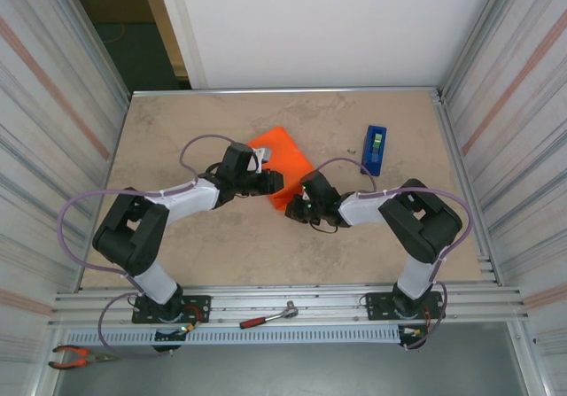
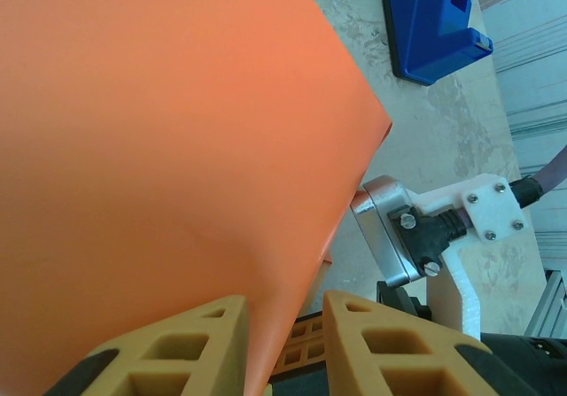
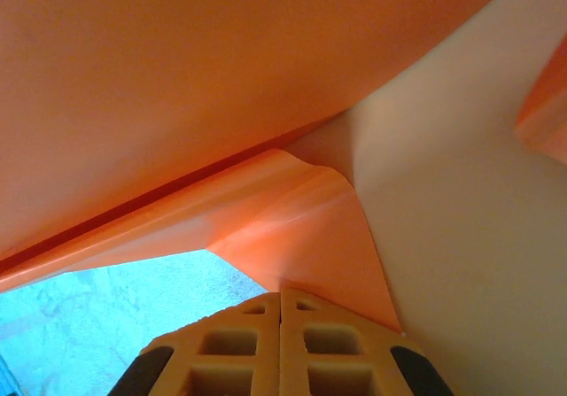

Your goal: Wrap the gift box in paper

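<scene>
Left tool (image 2: 283,312) stands partly apart, the paper (image 2: 159,148) edge between its fingers. Right tool (image 3: 281,297), at the paper's 5 o'clock, is closed tight, its tips touching a fold.

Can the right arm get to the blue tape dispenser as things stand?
Probably: the tape dispenser sits on bare table near the right gripper, nothing between. Its jaws are shut at the paper, though.

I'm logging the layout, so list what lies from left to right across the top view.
pliers → paper → tape dispenser
</scene>
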### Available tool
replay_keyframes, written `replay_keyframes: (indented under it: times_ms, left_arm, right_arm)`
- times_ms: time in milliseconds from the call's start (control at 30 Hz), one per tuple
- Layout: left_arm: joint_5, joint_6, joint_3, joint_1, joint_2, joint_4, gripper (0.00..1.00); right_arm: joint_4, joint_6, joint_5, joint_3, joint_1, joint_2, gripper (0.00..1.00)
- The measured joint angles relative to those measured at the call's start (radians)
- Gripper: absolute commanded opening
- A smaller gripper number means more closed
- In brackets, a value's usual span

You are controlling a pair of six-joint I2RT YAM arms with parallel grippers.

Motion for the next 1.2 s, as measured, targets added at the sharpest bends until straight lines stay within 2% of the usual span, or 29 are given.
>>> replay_keyframes:
  times_ms: [133,433,967,1200]
  left_arm:
    - [0.0,0.0,0.001,0.0,0.0,0.0,0.29]
    - [0.0,0.008,0.037,0.0,0.0,-0.018,0.29]
    - [0.001,0.008,0.042,0.0,0.0,-0.025,0.29]
    - [0.004,0.034,0.086,0.012,0.0,-0.054,0.35]
  right_arm:
    - [0.014,0.005,-0.011,-0.012,-0.008,-0.008,0.0]
    - [-0.082,0.0,0.004,-0.016,-0.06,-0.098,0.0]
    - [-0.042,0.001,0.003,-0.025,-0.064,-0.04,0.0]
    - [-0.072,0.0,-0.004,-0.031,-0.069,-0.075,0.0]
